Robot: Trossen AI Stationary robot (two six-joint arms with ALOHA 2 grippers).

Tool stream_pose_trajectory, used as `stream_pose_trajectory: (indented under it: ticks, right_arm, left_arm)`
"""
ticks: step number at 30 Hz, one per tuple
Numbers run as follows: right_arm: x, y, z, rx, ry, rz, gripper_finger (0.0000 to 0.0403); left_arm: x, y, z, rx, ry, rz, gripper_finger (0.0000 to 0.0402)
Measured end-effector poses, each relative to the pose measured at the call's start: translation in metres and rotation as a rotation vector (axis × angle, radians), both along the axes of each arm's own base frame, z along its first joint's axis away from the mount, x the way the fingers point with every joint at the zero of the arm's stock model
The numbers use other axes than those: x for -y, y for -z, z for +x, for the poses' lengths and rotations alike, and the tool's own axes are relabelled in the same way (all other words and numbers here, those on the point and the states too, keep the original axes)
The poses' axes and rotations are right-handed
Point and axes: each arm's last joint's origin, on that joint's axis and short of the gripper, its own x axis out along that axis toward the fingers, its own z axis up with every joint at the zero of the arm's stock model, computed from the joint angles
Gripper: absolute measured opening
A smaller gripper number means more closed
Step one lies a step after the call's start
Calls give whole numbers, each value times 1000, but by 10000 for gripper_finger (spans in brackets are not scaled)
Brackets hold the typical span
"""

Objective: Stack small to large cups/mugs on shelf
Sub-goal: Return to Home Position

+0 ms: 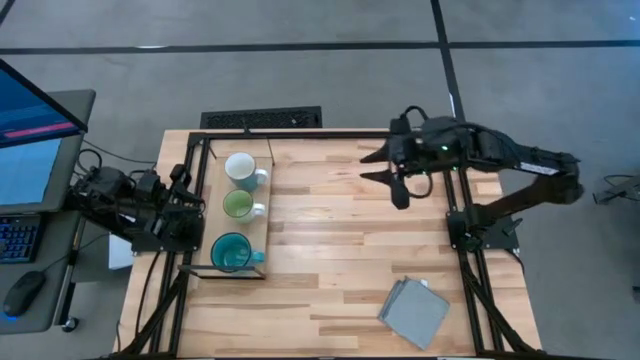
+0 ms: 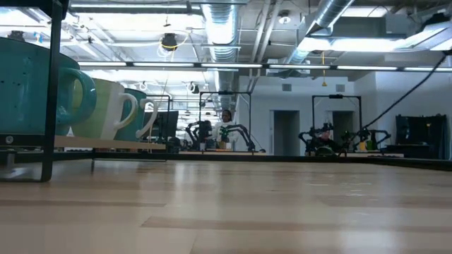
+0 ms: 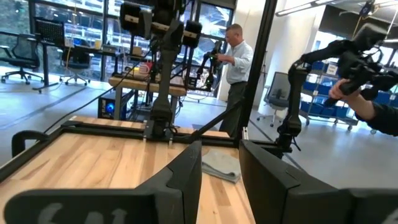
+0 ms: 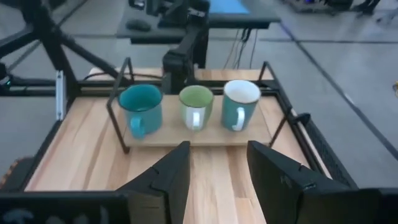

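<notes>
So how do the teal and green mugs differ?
The teal mug is wider than the green mug. The teal mug ends the row; the green mug stands mid-row. The teal mug's handle is teal, the green mug's white. Both stand upright on the shelf, handles facing the same way.

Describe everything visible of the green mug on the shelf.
The green mug stands upright and empty on the shelf, in the middle of the row between the teal mug and the white-lined mug, touching neither. It is green inside and paler outside, ceramic by its look. Its white handle points toward the table centre.
</notes>
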Motion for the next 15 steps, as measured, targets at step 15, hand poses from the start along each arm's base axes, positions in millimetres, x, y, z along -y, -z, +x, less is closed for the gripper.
stream_pose_trajectory:
  ticks: [15]
  right_arm:
    - [0, 113, -81, 283, -3, 129, 182]
  left_arm:
    - [-7, 7, 1, -68, -253, 21, 98]
